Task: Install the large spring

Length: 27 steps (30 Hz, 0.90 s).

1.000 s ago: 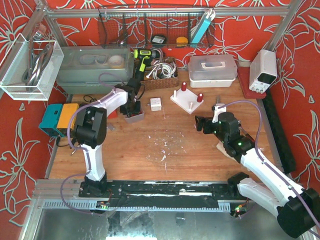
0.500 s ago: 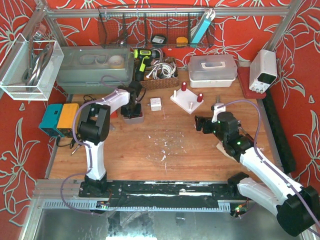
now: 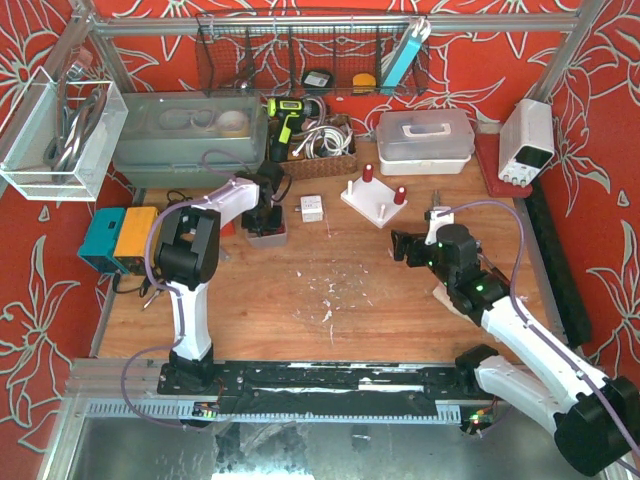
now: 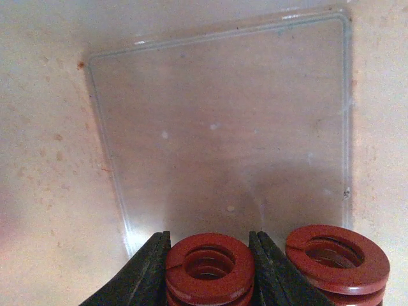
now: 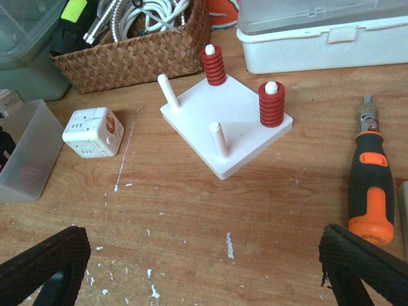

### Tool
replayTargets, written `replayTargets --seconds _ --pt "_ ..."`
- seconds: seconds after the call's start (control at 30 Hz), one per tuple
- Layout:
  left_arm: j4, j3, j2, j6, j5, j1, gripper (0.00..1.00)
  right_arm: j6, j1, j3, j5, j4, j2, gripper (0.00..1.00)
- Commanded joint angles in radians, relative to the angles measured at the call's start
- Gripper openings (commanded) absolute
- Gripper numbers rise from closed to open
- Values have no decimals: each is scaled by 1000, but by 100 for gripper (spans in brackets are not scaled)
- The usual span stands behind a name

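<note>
The wooden table (image 5: 191,210) carries a peg board (image 5: 226,121), wicker basket (image 5: 134,60), screwdriver (image 5: 370,185), white cube (image 5: 92,132) and clear tub (image 5: 29,153).

The spring (image 4: 210,261) between the fingers (image 4: 150,274) and its neighbour (image 4: 336,252) run off the bottom edge — lower coils unseen.

Peg base (image 5: 237,139), two springs (image 5: 270,105) seemingly seated, screwdriver (image 5: 368,185)

Against one second ago, the left arm's elbow stands further right, and the left gripper (image 3: 266,212) sits lower, down in the clear bin (image 3: 270,238).
</note>
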State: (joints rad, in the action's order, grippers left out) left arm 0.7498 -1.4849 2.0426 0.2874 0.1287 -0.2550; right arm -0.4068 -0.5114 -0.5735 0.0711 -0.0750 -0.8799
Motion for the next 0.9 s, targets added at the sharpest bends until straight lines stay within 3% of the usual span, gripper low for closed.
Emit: replayTargets --seconds 0.0,0.2,0.5,0.67,0.87 --pt "-23 -16 -90 -19 45 7 18 -3 -6 17 27 -1 28 98" --pt "-160 60 -245 -63 40 7 11 -3 -6 17 26 0 23 98" --pt "-450 264 -535 -237 -81 -29 5 14 -6 2 -21 4 5 98" --pt "-653 449 -749 -337 -108 -141 4 21 -7 -71 -131 -53 -29 98" --pt "-1018 768 -1002 -434 -152 -365 0 -1 -10 -203 -335 -202 -77 94"
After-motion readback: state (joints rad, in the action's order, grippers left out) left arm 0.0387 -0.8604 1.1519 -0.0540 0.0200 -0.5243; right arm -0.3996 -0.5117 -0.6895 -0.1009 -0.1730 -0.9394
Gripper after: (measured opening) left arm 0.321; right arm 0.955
